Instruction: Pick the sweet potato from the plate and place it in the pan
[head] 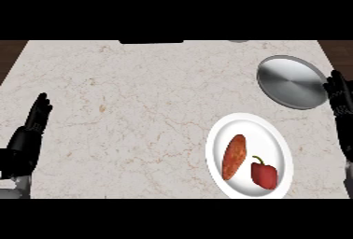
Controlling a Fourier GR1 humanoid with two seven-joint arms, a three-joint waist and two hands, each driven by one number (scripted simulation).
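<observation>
Sweet potato (234, 157) lying on the left half of the white plate (274, 132), long axis running nearly up-and-down the view, top end tipped slightly right. Not touching the red pepper (264, 173), which is sitting just beside it on the plate's lower right.

Plate resting on the marble table (124, 107), toward the right. Pan (292, 82) sitting above and to the right of the plate, near it but apart — steel base showing bare.

Right hand (339, 100) showing at the view's right edge, right of the plate and just beside the pan's right rim. Fingers pointing up and straight, holding nothing. Partly cut off by the edge, so thumb position not readable.

Left hand (33, 122) resting far left of the plate, well apart from it, fingers up and relaxed, holding nothing.

Judging the key relation: sweet potato lying left of and below the right hand, with the plate's right half and the pepper between. Right hand clearly the nearer one. Likely needing a reach leftward and down over the plate, fingers closing across the short width, crosswise to the long axis — while avoiding the pepper. Carry to the pan then looking short, up and right of the plate.
</observation>
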